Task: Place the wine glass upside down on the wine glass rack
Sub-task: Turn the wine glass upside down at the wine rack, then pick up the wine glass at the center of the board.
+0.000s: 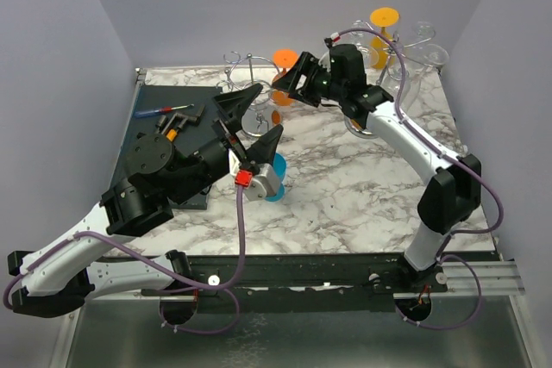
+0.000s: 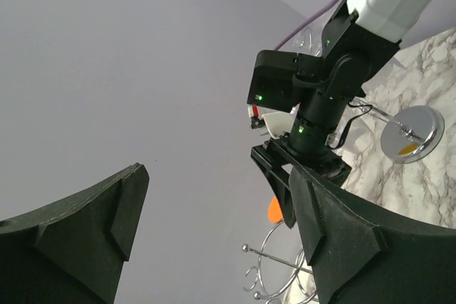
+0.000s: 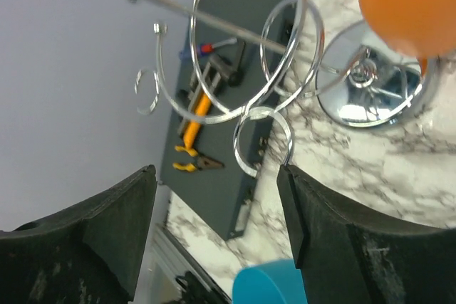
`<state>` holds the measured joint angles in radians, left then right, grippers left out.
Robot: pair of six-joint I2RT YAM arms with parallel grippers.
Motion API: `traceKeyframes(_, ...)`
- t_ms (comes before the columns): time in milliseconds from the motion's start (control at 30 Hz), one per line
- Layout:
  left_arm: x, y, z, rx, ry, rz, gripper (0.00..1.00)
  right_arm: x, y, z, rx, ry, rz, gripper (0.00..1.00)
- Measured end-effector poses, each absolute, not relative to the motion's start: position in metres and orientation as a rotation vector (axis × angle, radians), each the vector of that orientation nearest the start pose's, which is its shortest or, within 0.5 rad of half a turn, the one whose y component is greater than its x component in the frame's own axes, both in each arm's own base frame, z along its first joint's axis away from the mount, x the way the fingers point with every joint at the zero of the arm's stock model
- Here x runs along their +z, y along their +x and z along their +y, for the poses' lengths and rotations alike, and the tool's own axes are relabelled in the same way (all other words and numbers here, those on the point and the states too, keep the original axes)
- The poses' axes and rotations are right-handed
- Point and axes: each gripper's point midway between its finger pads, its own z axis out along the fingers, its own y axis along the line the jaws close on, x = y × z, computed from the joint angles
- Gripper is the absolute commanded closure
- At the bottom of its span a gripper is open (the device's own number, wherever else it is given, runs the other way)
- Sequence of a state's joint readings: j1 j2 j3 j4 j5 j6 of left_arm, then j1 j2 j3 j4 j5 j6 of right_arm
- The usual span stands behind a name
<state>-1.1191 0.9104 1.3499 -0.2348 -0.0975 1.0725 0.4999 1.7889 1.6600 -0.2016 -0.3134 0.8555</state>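
**Top external view.** On the marble bench (image 1: 345, 178), the wine glass rack (image 1: 250, 62) stands at upper centre, a chrome post with ring arms. The orange wine glass (image 1: 285, 59) is at the rack, just right of the post, with its disc foot uppermost. Whether a ring carries it cannot be told. The right claw (image 1: 285, 84) is beside the glass, and the left claw (image 1: 267, 109) reaches in from lower left. A blue cup (image 1: 278, 168) stands near the frame's centre, below the left claw. A dark mat (image 1: 155, 92) at left bears a screwdriver (image 1: 164, 110). A second rack (image 1: 405, 40) with clear glasses stands at upper right.

**Left wrist view.** The left claw is spread wide, with nothing between its fingers (image 2: 107, 211). It is tilted up toward the wall and the right arm (image 2: 313, 105). A sliver of orange shows at lower centre.

**Right wrist view.** The right claw is spread wide and holds nothing. The rack's rings and mirror base fill the upper centre. The orange glass lies at upper right, outside the fingers (image 3: 107, 226). Pliers (image 3: 196, 165) lie on the mat at centre left.
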Motion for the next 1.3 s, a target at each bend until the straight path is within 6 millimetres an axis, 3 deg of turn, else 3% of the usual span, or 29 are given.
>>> traceKeyframes(267,0.509,0.180,-0.246,-0.012,1.153,0.740,0.07,0.292,0.327,0.371,0.978,-0.144,2.148,0.24)
traceKeyframes(333,0.511,0.182,-0.246,-0.021,1.137,0.759,0.08,0.278,0.302,0.378,0.905,-0.217,2.195,0.25)
traceKeyframes(433,0.518,0.184,-0.245,-0.038,1.106,0.787,0.10,0.253,0.283,0.373,0.778,-0.274,2.271,0.25)
traceKeyframes(567,0.525,0.184,-0.240,-0.066,1.071,0.821,0.15,0.229,0.272,0.354,0.621,-0.299,2.346,0.27)
traceKeyframes(767,0.522,0.183,-0.236,-0.106,1.058,0.882,0.29,0.229,0.271,0.332,0.506,-0.294,2.344,0.32)
traceKeyframes(900,0.515,0.184,-0.234,-0.123,1.058,0.927,0.34,0.222,0.272,0.329,0.479,-0.308,2.351,0.35)
traceKeyframes(1067,0.499,0.186,-0.231,-0.141,1.069,1.004,0.36,0.190,0.272,0.329,0.412,-0.342,2.413,0.44)
traceKeyframes(1200,0.481,0.187,-0.220,-0.168,1.054,1.088,0.42,0.169,0.270,0.326,0.371,-0.370,2.447,0.58)
traceKeyframes(1300,0.462,0.186,-0.209,-0.185,1.047,1.164,0.42,0.164,0.270,0.326,0.368,-0.382,2.443,0.82)
